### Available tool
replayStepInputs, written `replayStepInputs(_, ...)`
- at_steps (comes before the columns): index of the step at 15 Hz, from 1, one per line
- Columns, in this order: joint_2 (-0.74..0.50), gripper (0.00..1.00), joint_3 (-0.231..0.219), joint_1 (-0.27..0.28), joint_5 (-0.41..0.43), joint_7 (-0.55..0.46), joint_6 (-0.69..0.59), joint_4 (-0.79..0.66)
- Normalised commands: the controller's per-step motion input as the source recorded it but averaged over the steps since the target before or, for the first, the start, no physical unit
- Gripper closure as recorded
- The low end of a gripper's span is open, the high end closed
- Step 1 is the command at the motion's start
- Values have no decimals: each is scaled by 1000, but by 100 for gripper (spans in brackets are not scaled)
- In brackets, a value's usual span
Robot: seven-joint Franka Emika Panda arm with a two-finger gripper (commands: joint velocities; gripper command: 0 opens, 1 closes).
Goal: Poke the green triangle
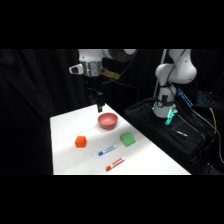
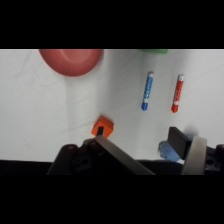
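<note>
Side view: my arm reaches in from the top of the frame, and its gripper (image 1: pixel 100 107) hangs above the far end of the white counter (image 1: pixel 67 150), just over the back rim of the red bowl (image 1: pixel 107 120). The green triangle (image 1: pixel 127 139) sits on the counter right of centre, below and to the right of the bowl and apart from it. An orange cube (image 1: pixel 80 142) lies left of centre, level with the triangle and well apart from it. A blue marker (image 1: pixel 107 149) lies between and below the two blocks; a red marker (image 1: pixel 115 163) lies lower still, near the counter's front edge. From this view I cannot tell how the jaws stand.

Wrist view: the two fingers rise from the bottom edge with a clear gap between them, so I read the jaws as standing apart with nothing held. The bowl (image 2: pixel 71 61) is cut by the upper left edge. Only a sliver of the triangle (image 2: pixel 154 50) shows at the top edge, right of centre. The blue marker (image 2: pixel 147 90) and red marker (image 2: pixel 177 93) lie side by side, upright in the frame, below it. The cube (image 2: pixel 103 126) shows just above the left finger (image 2: pixel 117 152).
</note>
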Motion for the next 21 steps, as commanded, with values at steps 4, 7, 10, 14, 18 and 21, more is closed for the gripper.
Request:
replayStepInputs(4,-97,0,21,-13,24,68,54,-116)
replayStepInputs(7,-351,0,21,6,-9,231,164,-405)
replayStepInputs(10,-445,0,29,11,44,206,217,-511)
replayStepInputs(14,-383,0,43,18,42,174,212,-470)
replayStepInputs(18,-273,25,65,35,46,130,222,-382)
replayStepInputs(21,-195,51,53,44,87,42,304,-362)
